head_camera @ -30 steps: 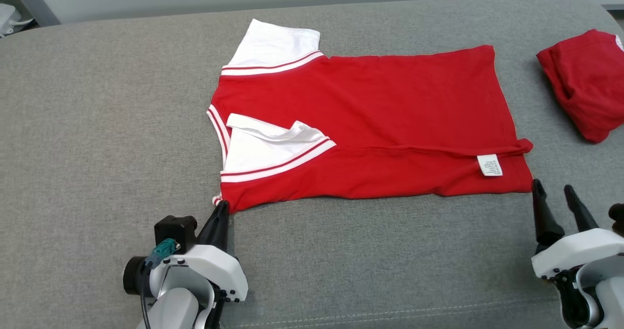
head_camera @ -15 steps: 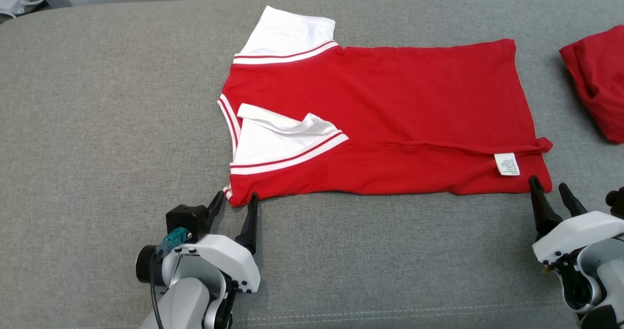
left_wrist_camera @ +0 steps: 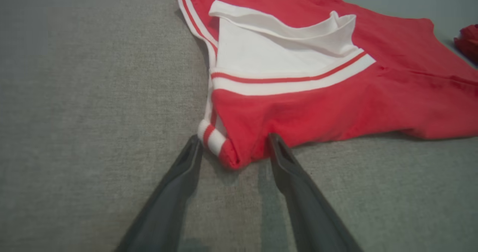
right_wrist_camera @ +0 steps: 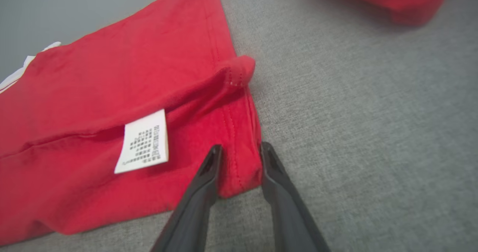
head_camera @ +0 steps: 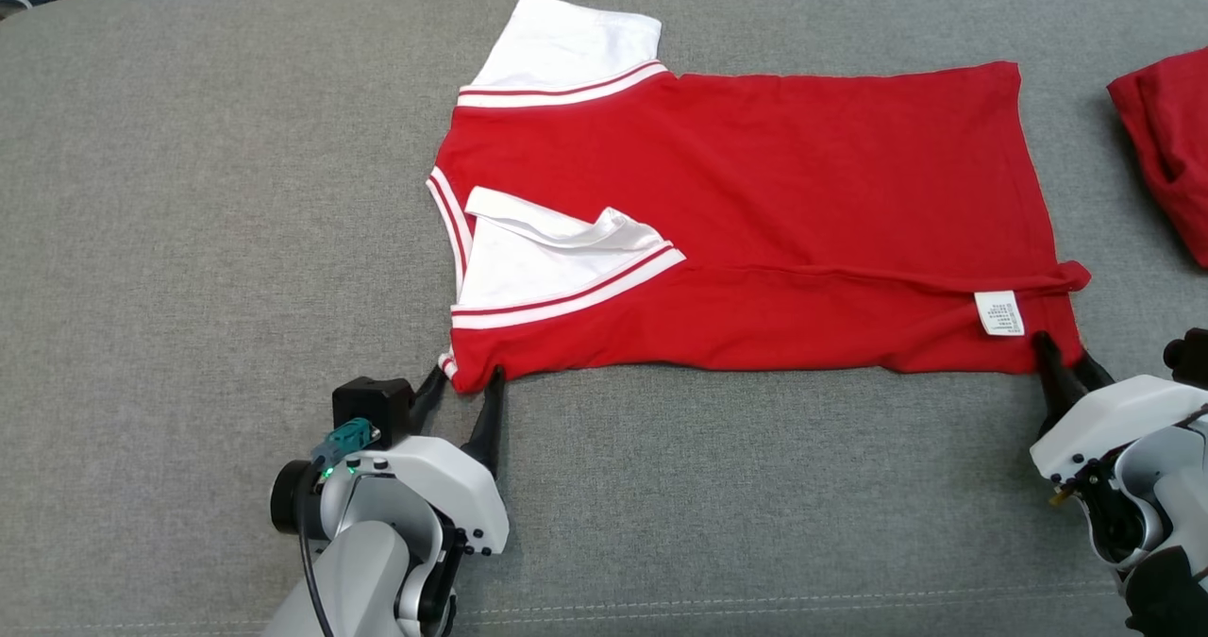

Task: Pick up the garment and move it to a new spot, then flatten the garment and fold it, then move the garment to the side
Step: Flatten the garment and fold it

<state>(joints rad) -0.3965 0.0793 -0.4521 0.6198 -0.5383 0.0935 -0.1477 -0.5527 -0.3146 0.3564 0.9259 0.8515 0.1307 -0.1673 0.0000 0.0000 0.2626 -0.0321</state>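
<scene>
The garment [head_camera: 755, 175] is a red shirt with white sleeves, lying flat on the grey cushion with its near side folded over lengthwise. My left gripper [head_camera: 467, 375] is open, its fingers straddling the near-left collar corner [left_wrist_camera: 220, 147] low on the cushion. My right gripper [head_camera: 1064, 349] has its fingers on either side of the near-right hem corner [right_wrist_camera: 239, 170]. The jaws are narrowed but still apart, with the cloth bunched between them. A white care label [right_wrist_camera: 143, 142] lies just left of the right fingers.
Another red garment [head_camera: 1170, 146] sits bunched at the far right edge of the cushion. The grey upholstered surface [head_camera: 189, 241] stretches wide to the left of the shirt and in front of it, with a seam along its near edge.
The head camera has shifted. My left gripper went from shut to open and now straddles the collar corner. My right gripper moved forward around the hem corner and its jaws narrowed.
</scene>
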